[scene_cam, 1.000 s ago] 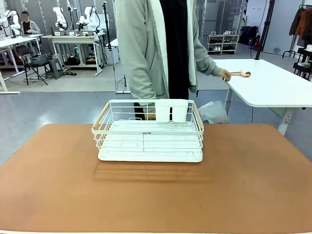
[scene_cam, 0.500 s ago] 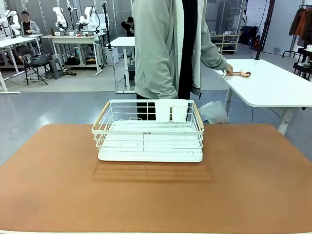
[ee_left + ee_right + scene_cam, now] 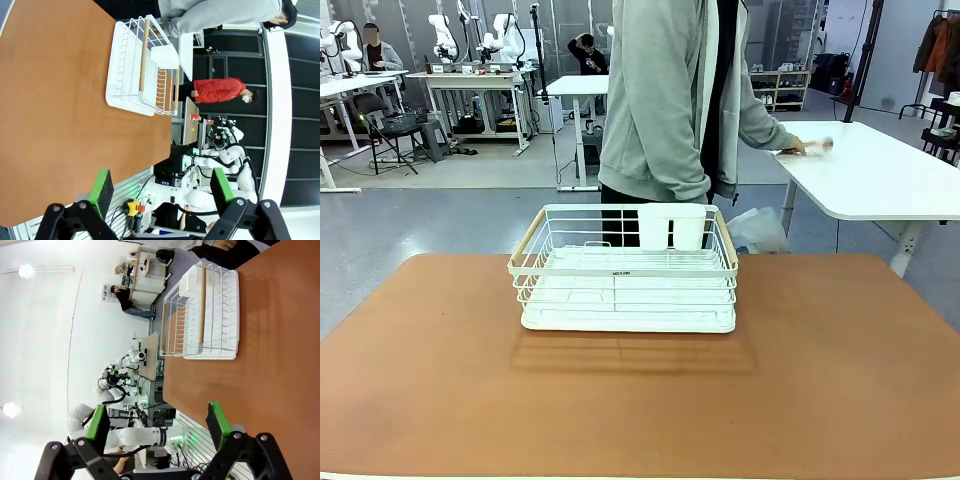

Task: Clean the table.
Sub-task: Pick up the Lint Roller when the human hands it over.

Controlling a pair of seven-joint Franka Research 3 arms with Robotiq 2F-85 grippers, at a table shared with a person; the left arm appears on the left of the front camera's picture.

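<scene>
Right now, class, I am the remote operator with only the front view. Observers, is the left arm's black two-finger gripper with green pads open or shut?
Observer: In the left wrist view the left gripper is open and holds nothing.
Operator: And the right one?
Observer: The right gripper is open and empty as well.
Operator: Where does it point?
Observer: Toward the white wire rack with wooden handles on the smooth reddish-brown table, well apart from it.

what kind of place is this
Probably a robotics lab: the robot's left hand and right hand, both open, face the table, with equipment-laden workbenches on an open grey floor behind.
</scene>
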